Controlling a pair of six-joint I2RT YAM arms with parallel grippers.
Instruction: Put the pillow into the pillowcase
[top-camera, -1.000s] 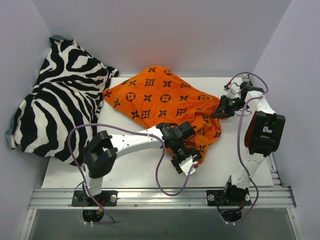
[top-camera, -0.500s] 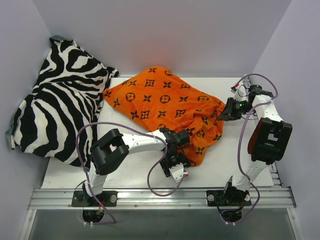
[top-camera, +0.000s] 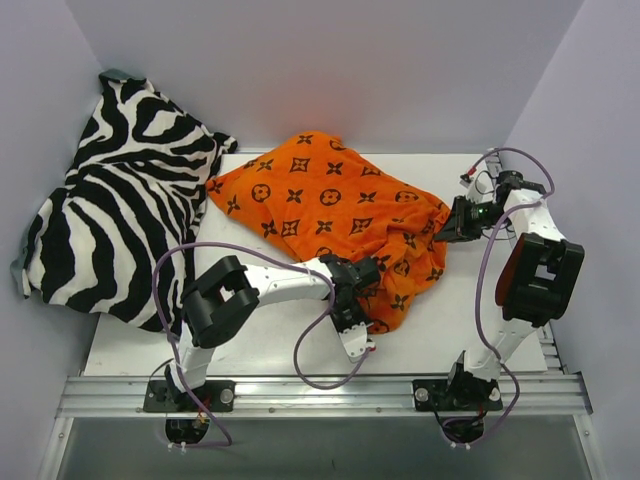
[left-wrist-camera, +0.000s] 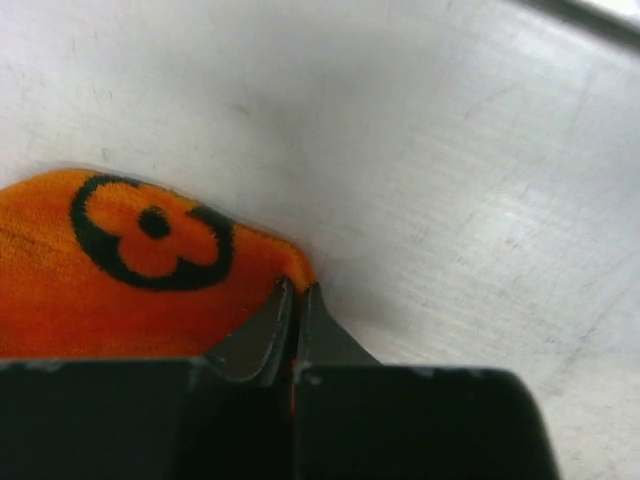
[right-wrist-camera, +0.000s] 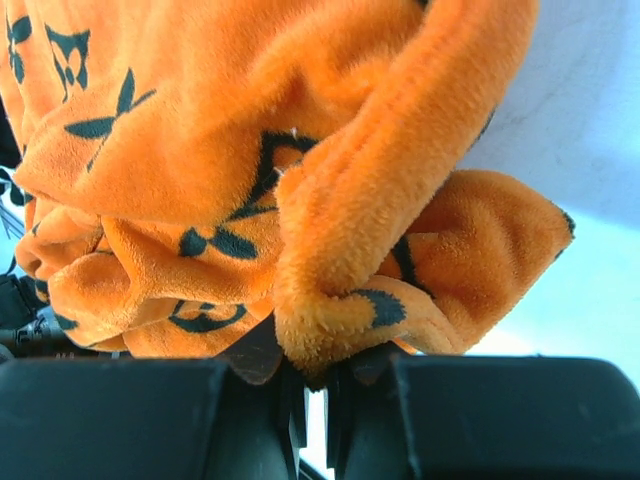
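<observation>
Between clenched fingers of right gripper (right-wrist-camera: 315, 378), a pillowcase (top-camera: 330, 200) fold; near corner seemingly pinched in left gripper (left-wrist-camera: 297, 296).

The pillowcase (right-wrist-camera: 200, 130) overruns the right wrist view's top.

Bright, even overhead light with soft shadows; wrist views blur close up, the table (left-wrist-camera: 470, 150) washed pale.

1. A black-and-white zebra-striped cloth (top-camera: 110, 200) lies heaped at the far left, draped over the table's left edge and against the wall.
2. The white table (top-camera: 250, 350) carries it.
3. A metal rail (top-camera: 100, 397) runs along the near edge.
4. Pale lilac walls (top-camera: 330, 60) enclose the scene.
</observation>
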